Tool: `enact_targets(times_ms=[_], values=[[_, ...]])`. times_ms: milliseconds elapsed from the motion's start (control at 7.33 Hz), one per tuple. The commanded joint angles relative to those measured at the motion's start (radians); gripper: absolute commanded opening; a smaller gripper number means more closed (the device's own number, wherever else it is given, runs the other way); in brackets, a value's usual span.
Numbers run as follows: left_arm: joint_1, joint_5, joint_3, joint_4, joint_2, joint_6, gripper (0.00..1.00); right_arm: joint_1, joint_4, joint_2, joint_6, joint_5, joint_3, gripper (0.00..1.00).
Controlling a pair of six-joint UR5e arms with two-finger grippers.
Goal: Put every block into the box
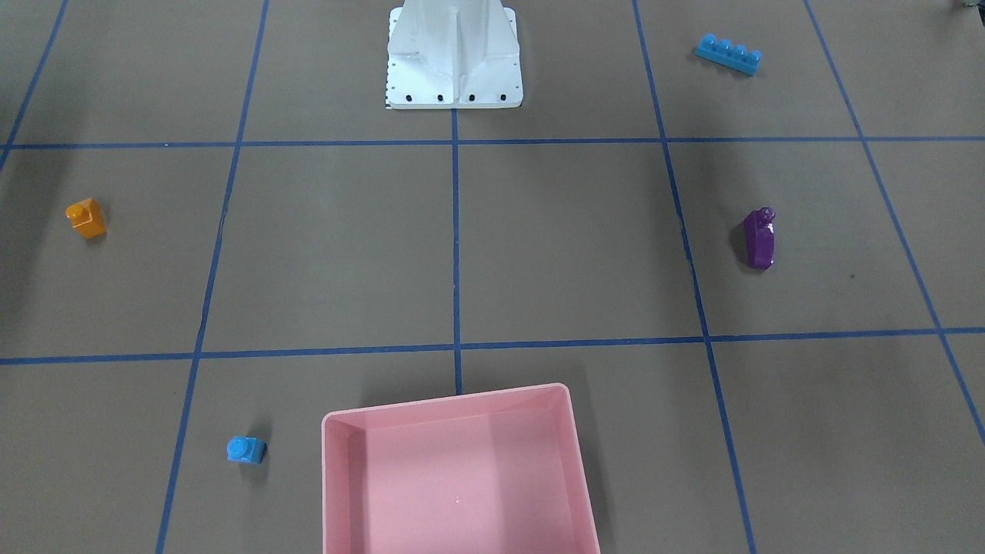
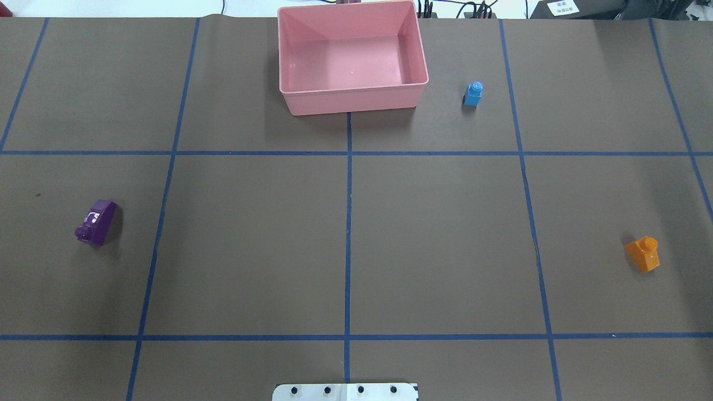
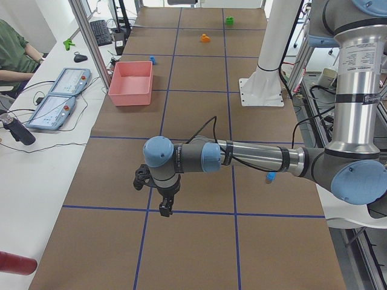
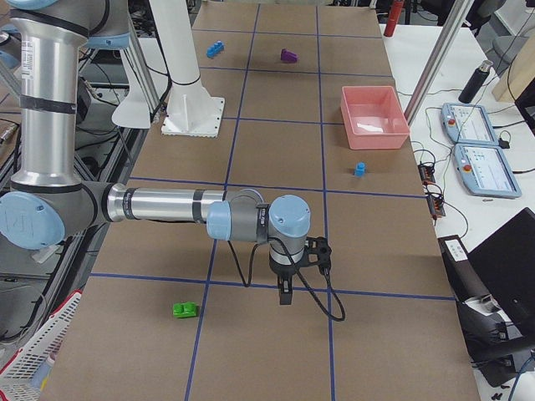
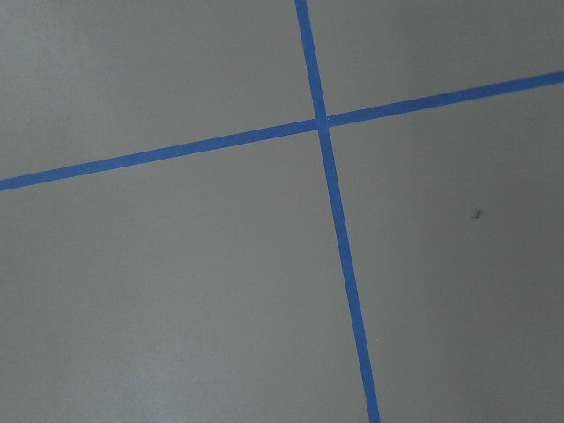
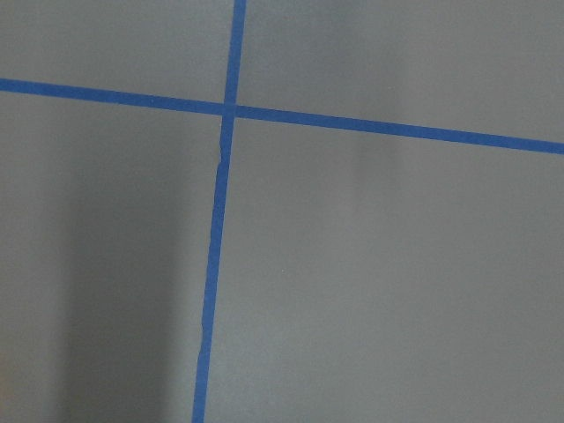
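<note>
The left fingers [image 3: 164, 208] hung point-down well above the brown paper-covered counter [image 3: 199, 254], by a crossing of the blue tape lines [image 5: 322, 122]. The right fingers [image 4: 285, 292] hung the same way at the opposite end. Only the side cameras caught either pair, so whether they were open or closed could not be told. All five bricks lay on the counter, so neither pair was likely carrying one, and the pose read as a waiting stance out at the ends. Nearest the right fingers lay the green two-stud plastic brick [image 4: 185, 310], on their robot-ward side. The orange one-stud plastic brick [image 2: 643, 253] sat inward of them, though how close was unclear. Robot-ward of the left fingers lay the long blue four-stud plastic brick [image 3: 270, 177], with the purple elongated plastic brick [image 2: 96, 222] inward of them. That scatter seemed meant to give each pair its own half to clear. Farther in, the small blue one-stud plastic brick [image 2: 473, 93] stood near the shallow pale pink plastic box [image 2: 351, 103]. The box sat well apart from both pairs, on the centre line at the operators' edge, probably so either could reach it. It held nothing, so the loading looked not yet begun.
</note>
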Motion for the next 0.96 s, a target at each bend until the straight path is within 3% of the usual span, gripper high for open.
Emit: enact_targets(times_ms=[0,546,819], values=[[0.000,0.000,-0.005,0.000,-0.001,0.002,1.00,-0.001,0.000,0.000,0.000,0.000,0.000,1.00],[0.000,-0.006,-0.046,-0.006,-0.006,-0.005,1.00,-0.001,0.002,0.014,-0.006,0.000,0.002,1.00],[0.002,-0.009,-0.043,-0.090,-0.012,-0.008,1.00,-0.003,0.002,0.015,0.000,0.017,0.023,1.00]])
